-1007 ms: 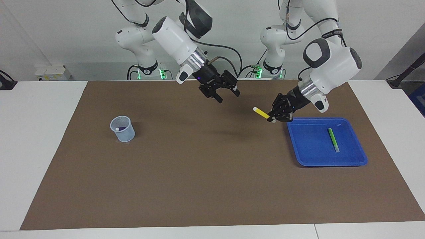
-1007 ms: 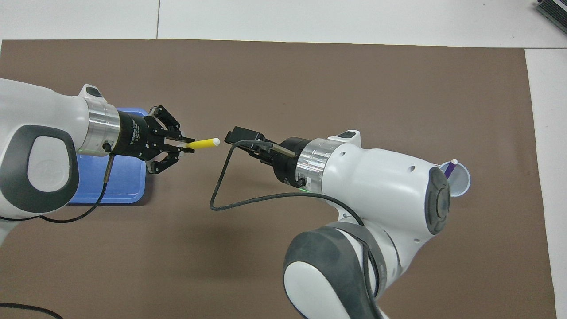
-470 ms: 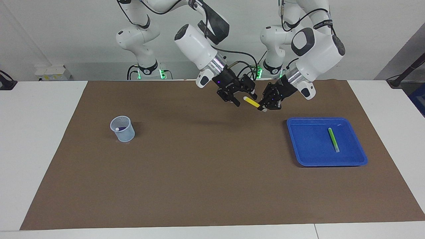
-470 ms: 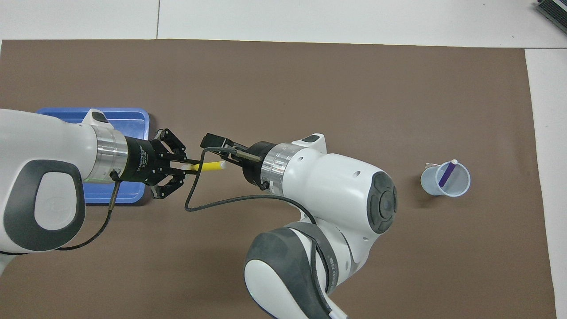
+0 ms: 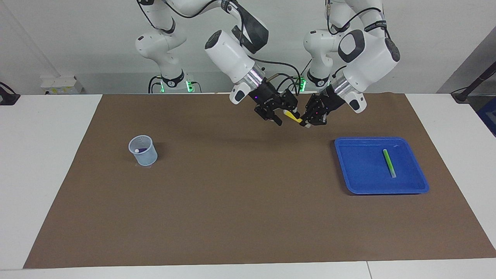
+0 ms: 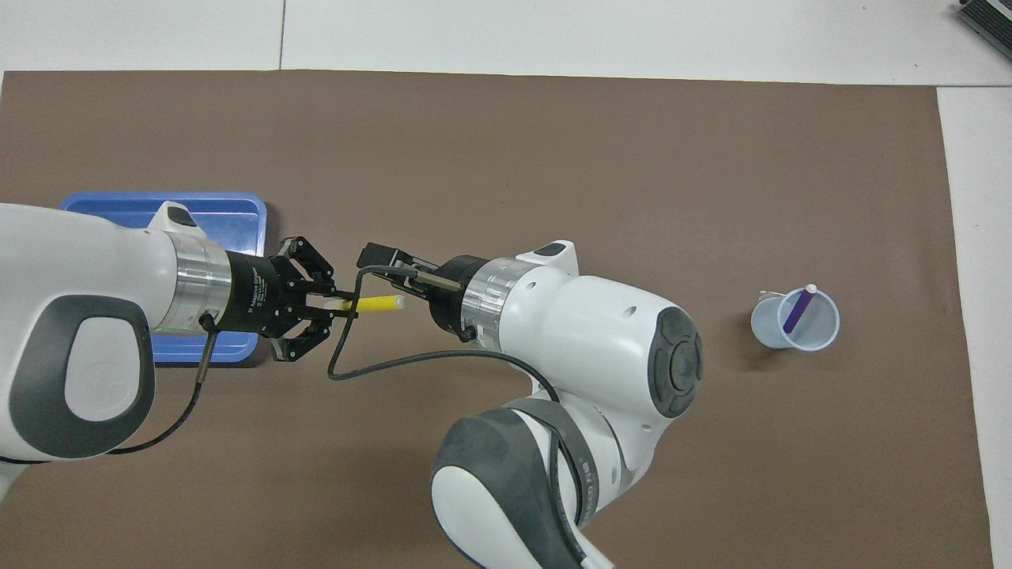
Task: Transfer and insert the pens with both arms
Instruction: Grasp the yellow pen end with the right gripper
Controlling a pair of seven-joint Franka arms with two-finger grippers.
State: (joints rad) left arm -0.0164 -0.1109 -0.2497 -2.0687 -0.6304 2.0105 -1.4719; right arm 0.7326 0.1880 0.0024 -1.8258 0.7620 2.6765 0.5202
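You see the left gripper (image 5: 310, 116) closed on the yellow pen (image 6: 371, 303), held in the air over the brown mat (image 5: 232, 217). The right gripper (image 5: 286, 113) is around its white cap end; it is still open and does not grip yet. The green pen (image 5: 388, 162) lies in the blue tray (image 5: 356, 182), the purple pen (image 6: 797, 308) stands in the cup (image 6: 822, 336).

Plain white wall (image 5: 77, 35), white table (image 5: 46, 162), brown mat (image 5: 232, 201).

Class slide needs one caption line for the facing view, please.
Left pincer holds a slim yellow marker pen up to right pincer above the brown table mat.
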